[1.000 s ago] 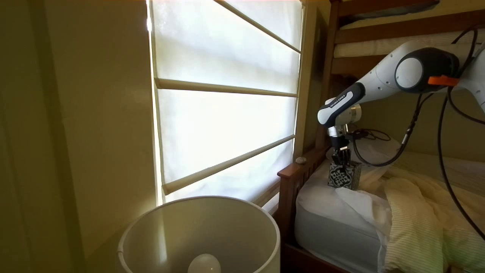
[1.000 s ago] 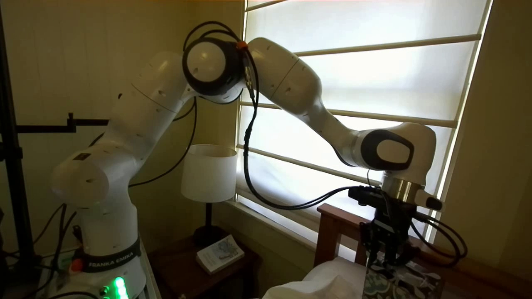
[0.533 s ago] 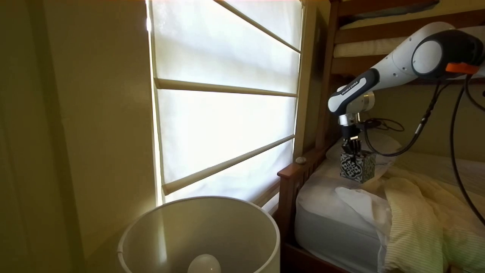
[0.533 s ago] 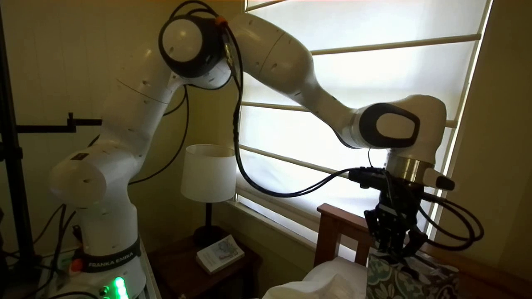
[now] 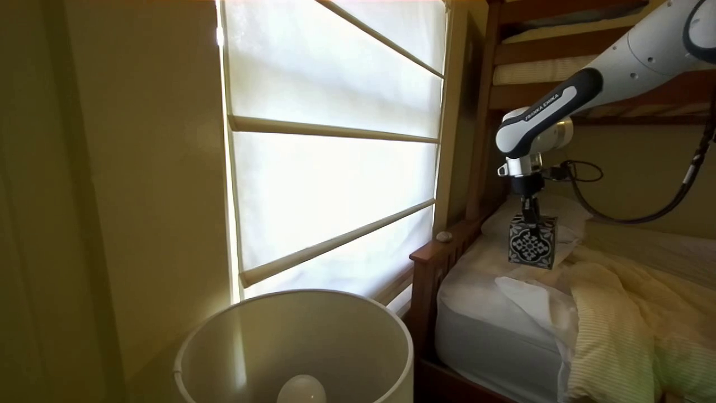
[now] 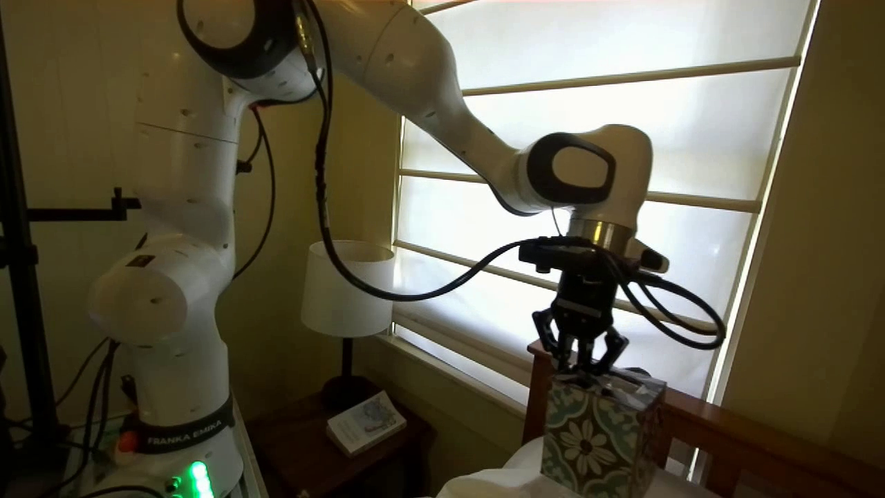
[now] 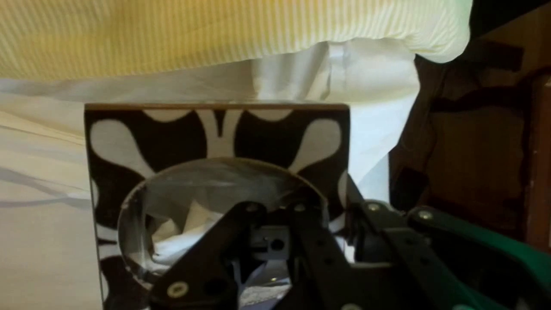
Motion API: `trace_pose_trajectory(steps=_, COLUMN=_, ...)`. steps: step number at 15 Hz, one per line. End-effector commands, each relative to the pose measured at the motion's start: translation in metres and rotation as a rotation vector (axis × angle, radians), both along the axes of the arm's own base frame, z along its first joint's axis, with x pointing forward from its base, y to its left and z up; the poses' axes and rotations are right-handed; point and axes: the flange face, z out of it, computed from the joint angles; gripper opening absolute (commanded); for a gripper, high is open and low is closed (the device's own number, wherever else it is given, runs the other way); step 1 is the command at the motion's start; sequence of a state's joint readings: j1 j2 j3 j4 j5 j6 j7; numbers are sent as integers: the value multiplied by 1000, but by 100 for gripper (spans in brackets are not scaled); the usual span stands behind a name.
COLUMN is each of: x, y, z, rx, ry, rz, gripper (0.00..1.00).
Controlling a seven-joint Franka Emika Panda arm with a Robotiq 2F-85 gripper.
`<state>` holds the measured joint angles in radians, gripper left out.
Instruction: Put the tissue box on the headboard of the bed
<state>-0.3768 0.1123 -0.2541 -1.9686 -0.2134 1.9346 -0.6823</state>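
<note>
In an exterior view, a black stand (image 6: 28,297) rises at the far left. Beside it is the base of the arm (image 6: 415,76), with a red button (image 6: 128,441) and a green light (image 6: 199,477). Next comes a bench (image 6: 297,449) bearing a lamp (image 6: 348,290) and, just in front of the lamp's foot, a book (image 6: 368,423). The arm reaches rightward before a blind (image 6: 698,138), a black cable (image 6: 387,294) sagging beneath it. At its end the fingers (image 6: 611,351) point down and grasp the box (image 6: 598,436) at its top. Behind the box, the headboard (image 6: 753,430) runs off to the right.

In an exterior view, the lamp is at lower left, its bulb (image 5: 302,389) showing; then the blind, then the headboard, with a small pale object (image 5: 444,237) on its top edge. Right of that lies the bed (image 5: 475,291). The box hangs upright over it, apart from the headboard, one finger across its near face. A pillow (image 5: 568,211) lies behind, a striped cover (image 5: 609,313) farther right.

In the wrist view, white tissue (image 7: 185,241) sits inside the box's oval opening. The fingers cross that opening toward the right; their exact hold is partly hidden.
</note>
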Motion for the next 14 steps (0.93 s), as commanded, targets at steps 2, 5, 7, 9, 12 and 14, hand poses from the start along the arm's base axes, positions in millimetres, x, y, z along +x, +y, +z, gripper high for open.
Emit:
trace_pose_trajectory(steps=2, x=-30, y=93, z=-17, rx=-4, ry=22, rz=251, gripper=2)
trace_pose_trajectory(steps=5, x=-47, y=136, z=-38, rx=-30, ry=56, rz=400, gripper=2)
trace_pose_trajectory(steps=7, x=-60, y=154, z=-47, rx=-48, ry=61, rz=494, gripper=2)
trace_pose_trajectory(steps=9, x=-70, y=155, z=-51, rx=-2, ry=5, rz=571, gripper=2)
trace_pose_trajectory(steps=12, x=-59, y=153, z=-57, rx=-2, ry=38, rz=533, gripper=6)
trace_pose_trajectory(steps=14, x=-63, y=153, z=-56, rx=1, ry=30, rz=544, gripper=6)
